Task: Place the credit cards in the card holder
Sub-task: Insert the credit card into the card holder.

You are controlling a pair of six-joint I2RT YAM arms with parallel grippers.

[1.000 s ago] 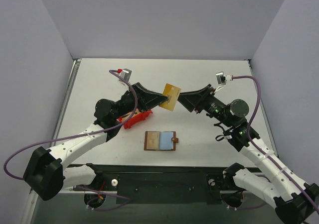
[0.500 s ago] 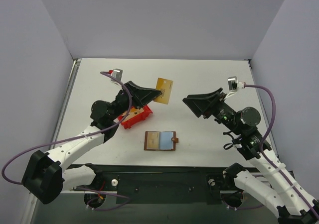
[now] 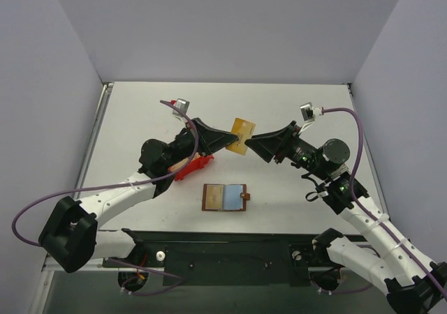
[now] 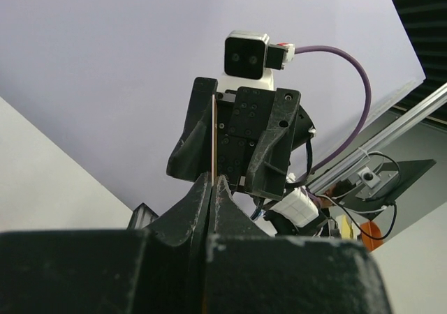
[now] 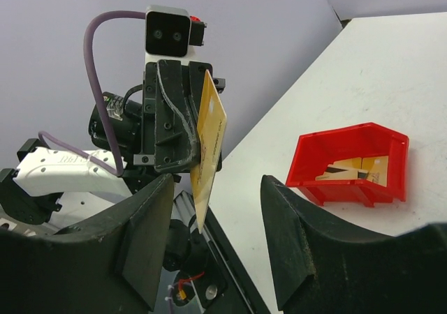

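Apparent mid-air handover above the tabletop (image 3: pixel 307 105). The left fingers (image 3: pixel 225 141) are clenched on one edge of a gold card (image 3: pixel 243 132), holding it on edge well clear of the surface, presumably so the free edge can be taken and regripped for insertion. The right fingers (image 3: pixel 254 144) stand spread, facing that edge; whether they touch it cannot be told. The holder (image 3: pixel 225 197) lies open and flat near the arm bases, blue pockets upward, placed to receive a card; its contents are too small to make out. A red bin (image 5: pixel 349 141) beside the left arm holds further cards (image 5: pixel 357 166) on its floor.
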